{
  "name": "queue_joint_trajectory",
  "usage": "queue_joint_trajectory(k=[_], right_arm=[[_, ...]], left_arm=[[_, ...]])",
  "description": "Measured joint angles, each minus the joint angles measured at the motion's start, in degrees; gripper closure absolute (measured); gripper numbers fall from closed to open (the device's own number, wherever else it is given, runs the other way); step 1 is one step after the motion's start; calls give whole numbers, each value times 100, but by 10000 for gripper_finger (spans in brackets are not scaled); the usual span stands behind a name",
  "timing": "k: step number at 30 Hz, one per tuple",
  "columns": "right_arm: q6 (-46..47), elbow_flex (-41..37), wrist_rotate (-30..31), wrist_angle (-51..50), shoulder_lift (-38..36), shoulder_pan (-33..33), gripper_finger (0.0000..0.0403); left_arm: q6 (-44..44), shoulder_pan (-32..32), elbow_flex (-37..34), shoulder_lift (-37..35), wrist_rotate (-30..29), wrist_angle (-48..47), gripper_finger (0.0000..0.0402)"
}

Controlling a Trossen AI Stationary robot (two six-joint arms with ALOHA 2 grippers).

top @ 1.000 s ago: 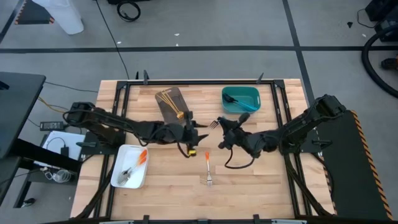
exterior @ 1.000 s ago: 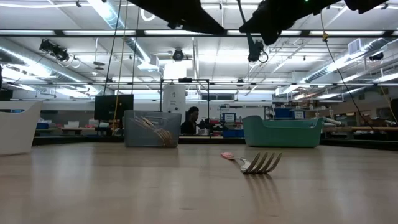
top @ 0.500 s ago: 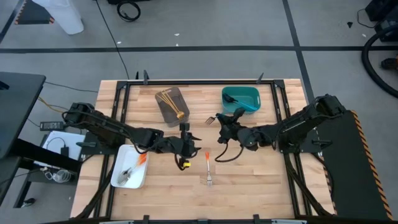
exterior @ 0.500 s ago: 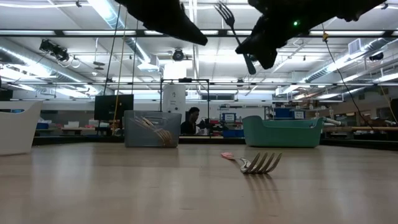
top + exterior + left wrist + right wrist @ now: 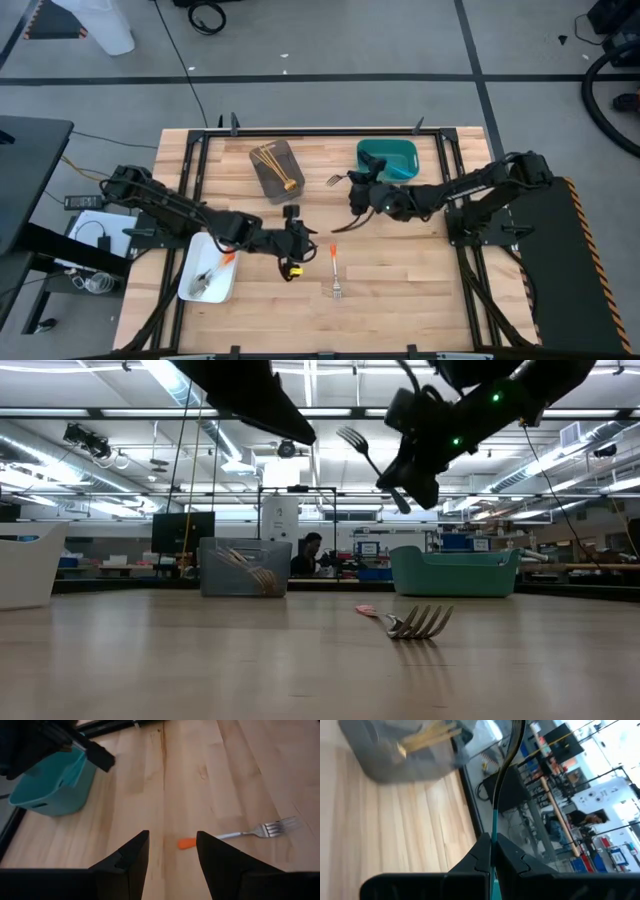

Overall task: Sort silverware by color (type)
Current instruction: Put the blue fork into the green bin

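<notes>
An orange-handled fork (image 5: 335, 272) lies flat on the bare wooden table (image 5: 400, 290) at the near middle, its prongs toward the near edge; the low view shows the prongs (image 5: 420, 622) resting on the boards. Just left of it the left gripper (image 5: 302, 243) hangs above the table with its fingers (image 5: 131, 856) part open and nothing between them; its wrist view looks down on the orange handle ahead of the gap. At the near left, a white tray (image 5: 209, 268) holds one orange-handled fork and some plain metal pieces. Farther back and right of centre, the right gripper (image 5: 356, 186) is raised clear of the table with its fingers pinched tight on a blue-handled fork (image 5: 337, 181); the low view shows that fork (image 5: 362, 450) tilted in the air, prongs uppermost, and the wrist view shows its thin stem (image 5: 502, 765) rising from between the closed tips. Behind the right gripper stands a teal tray (image 5: 388, 159); its contents cannot be made out. To its left, at the far middle, a grey tray (image 5: 275, 169) holds a bundle of gold forks (image 5: 270, 158). A person (image 5: 309, 554) sits in the room beyond the table.
</notes>
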Motion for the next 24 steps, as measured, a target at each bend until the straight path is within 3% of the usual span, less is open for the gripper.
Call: queue_joint_trajectory(k=[17, 24], right_arm=[[129, 11, -764, -1392, 0, -1134, 386], [378, 485, -782, -2695, 0, -1554, 386]], left_arm=[[-1375, -283, -2, 0, 5, -1026, 228], [-1410, -237, -2, 0, 1, -1168, 228]])
